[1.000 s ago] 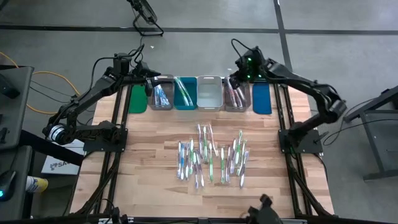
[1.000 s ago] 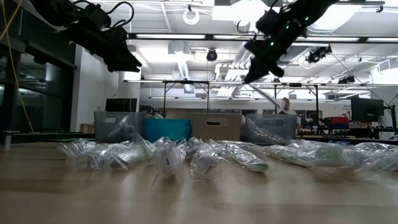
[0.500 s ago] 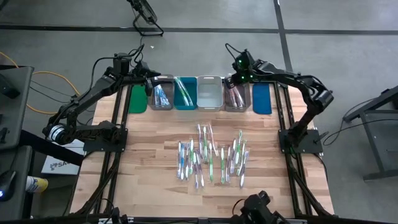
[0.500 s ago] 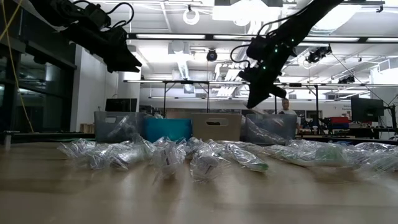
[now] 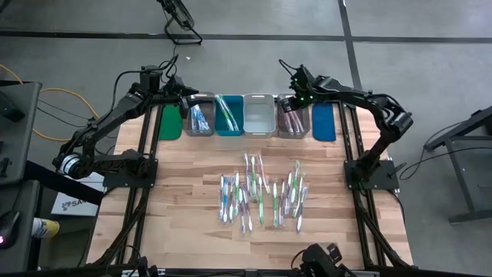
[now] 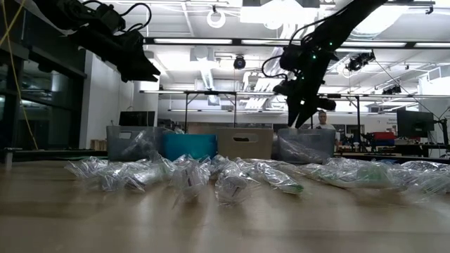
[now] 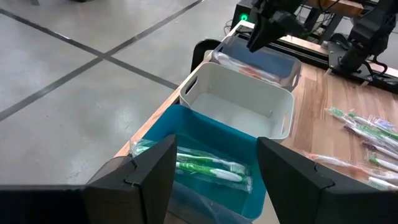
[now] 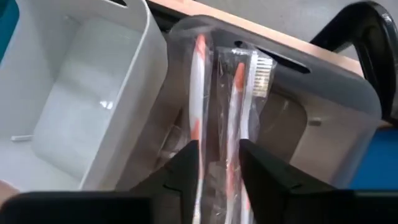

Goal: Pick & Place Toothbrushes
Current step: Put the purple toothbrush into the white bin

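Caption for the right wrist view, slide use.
Right gripper open over a grey bin, wrapped toothbrushes below.

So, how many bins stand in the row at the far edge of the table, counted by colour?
grey bins: 2
teal bin: 1
white bin: 1
Total: 4

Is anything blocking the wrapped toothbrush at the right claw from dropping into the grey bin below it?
Nothing visible does. The right claw hangs directly over the grey bin, the wrapped toothbrush between its fingers; only toothbrushes already lying in that bin are beneath.
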{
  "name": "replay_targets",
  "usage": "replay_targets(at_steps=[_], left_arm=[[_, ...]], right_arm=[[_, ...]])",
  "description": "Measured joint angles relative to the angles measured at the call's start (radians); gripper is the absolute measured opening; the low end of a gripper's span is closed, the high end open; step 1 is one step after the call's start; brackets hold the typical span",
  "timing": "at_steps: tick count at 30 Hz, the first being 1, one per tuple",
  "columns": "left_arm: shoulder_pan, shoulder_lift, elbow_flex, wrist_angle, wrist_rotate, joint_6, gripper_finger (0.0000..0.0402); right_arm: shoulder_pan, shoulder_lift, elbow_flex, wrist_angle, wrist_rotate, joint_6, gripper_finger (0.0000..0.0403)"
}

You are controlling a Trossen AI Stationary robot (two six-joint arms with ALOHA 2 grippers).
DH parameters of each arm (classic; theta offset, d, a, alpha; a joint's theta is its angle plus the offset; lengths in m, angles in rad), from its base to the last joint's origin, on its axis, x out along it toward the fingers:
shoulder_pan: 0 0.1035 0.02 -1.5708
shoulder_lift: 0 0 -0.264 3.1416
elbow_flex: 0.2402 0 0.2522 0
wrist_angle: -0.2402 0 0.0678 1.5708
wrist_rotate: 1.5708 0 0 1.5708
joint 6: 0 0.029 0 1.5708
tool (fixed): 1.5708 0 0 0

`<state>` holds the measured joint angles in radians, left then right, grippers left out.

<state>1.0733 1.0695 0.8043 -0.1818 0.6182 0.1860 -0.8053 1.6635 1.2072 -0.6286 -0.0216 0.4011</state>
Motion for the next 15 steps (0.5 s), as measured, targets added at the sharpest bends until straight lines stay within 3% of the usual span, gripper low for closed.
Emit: replay_targets(at_steps=[8,15], left_arm=[[0.000,0.000,0.000,-0.001,0.000,0.000,0.0219],[0.000,0.000,0.000,-0.002,0.002,0.000,0.0219]], right_arm=[[0.000,-0.076,0.000,-0.120,-0.035,0.081,0.0204],[0.062,-0.176,0.000,-0.383,-0.060,0.242,0.0226]])
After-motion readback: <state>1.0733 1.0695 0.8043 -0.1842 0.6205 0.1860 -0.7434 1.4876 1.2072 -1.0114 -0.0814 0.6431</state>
